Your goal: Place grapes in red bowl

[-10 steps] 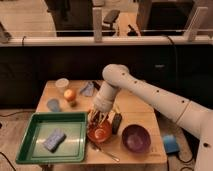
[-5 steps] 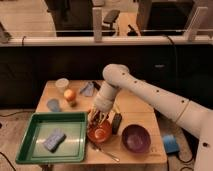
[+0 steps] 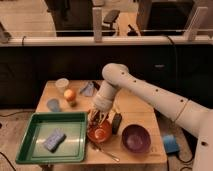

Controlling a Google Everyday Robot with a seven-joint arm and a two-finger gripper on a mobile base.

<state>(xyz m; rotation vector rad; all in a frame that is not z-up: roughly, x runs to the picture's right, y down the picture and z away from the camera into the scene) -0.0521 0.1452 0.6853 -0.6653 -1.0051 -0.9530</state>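
The red bowl point(image 3: 99, 133) sits on the wooden table point(image 3: 135, 107) near the front, between the green tray and the purple bowl. My gripper point(image 3: 98, 118) hangs at a slant over the bowl's far rim, on the end of the white arm point(image 3: 145, 92). Something dark shows at the fingertips just above the bowl. I cannot tell whether it is the grapes. No grapes show elsewhere on the table.
A purple bowl point(image 3: 136, 138) stands right of the red one. A green tray point(image 3: 52, 136) with a blue sponge point(image 3: 54, 139) lies at the front left. An apple point(image 3: 70, 95), a white cup point(image 3: 62, 84), a blue item point(image 3: 53, 104), a dark can point(image 3: 116, 122) and a utensil point(image 3: 105, 153) are also here.
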